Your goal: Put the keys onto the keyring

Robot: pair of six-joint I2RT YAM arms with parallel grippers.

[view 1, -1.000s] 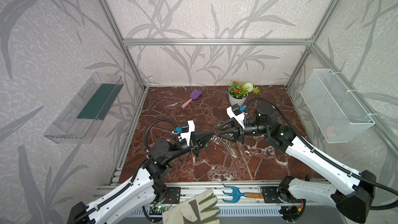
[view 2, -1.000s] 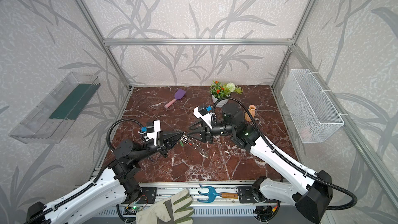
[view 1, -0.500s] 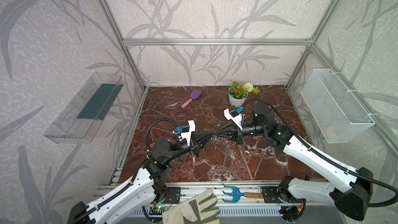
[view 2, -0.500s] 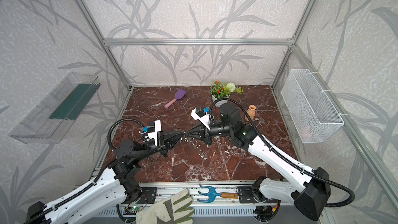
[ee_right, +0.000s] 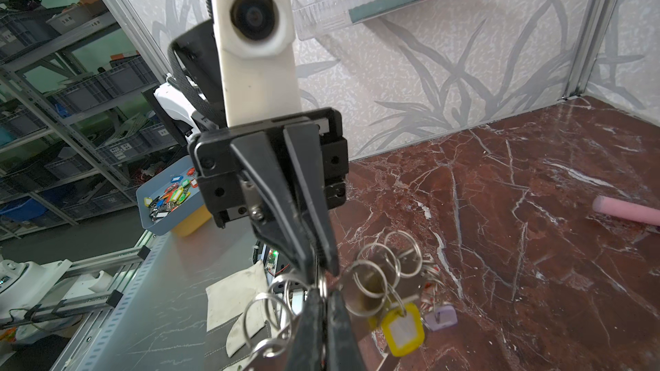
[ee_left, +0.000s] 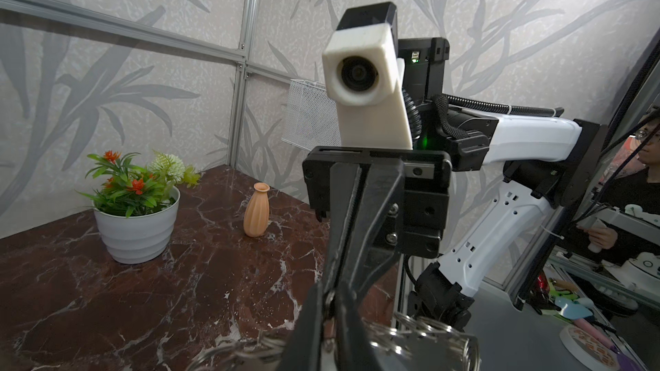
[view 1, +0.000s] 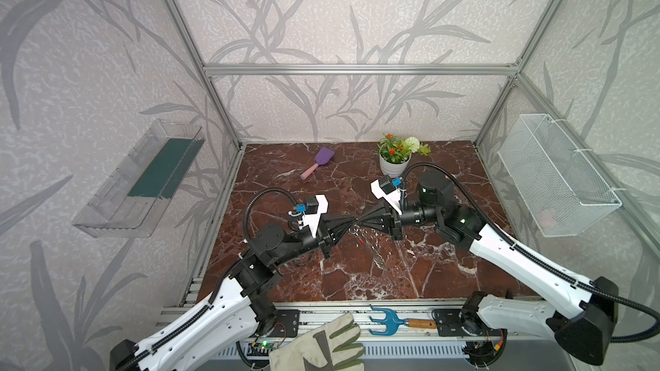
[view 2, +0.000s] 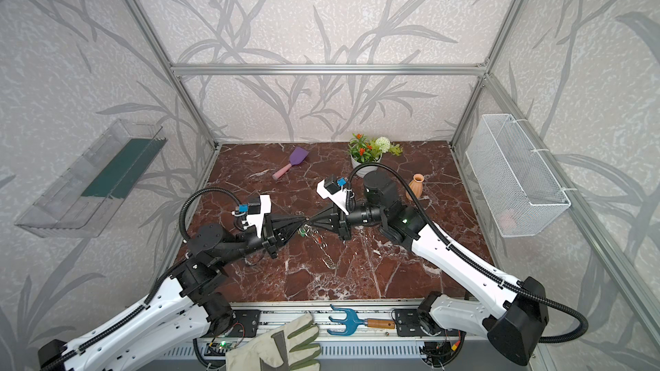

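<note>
Both grippers meet tip to tip above the middle of the table. The keyring (ee_right: 371,280), a grey band fringed with silver rings, hangs below them (view 1: 371,244) (view 2: 323,248). A yellow key (ee_right: 401,330) and a lilac key (ee_right: 441,317) dangle from it, and a green key (view 2: 303,231) shows under the tips. My right gripper (ee_right: 325,294) (view 1: 359,223) is shut on a silver ring at the band's edge. My left gripper (ee_left: 330,301) (view 2: 303,219) faces it, its jaws a narrow gap apart around that same ring.
At the back stand a white plant pot (view 1: 393,164), an orange vase (view 2: 415,189) and a purple scoop (view 1: 319,162). A wire basket (view 1: 557,180) hangs on the right wall, a clear tray (view 1: 143,180) on the left. A glove (view 1: 321,347) and blue hand rake (view 1: 387,321) lie on the front rail.
The right gripper, already at the left gripper's tip, shut on a ring of the keyring. The left jaws, shut before, have now parted slightly.
</note>
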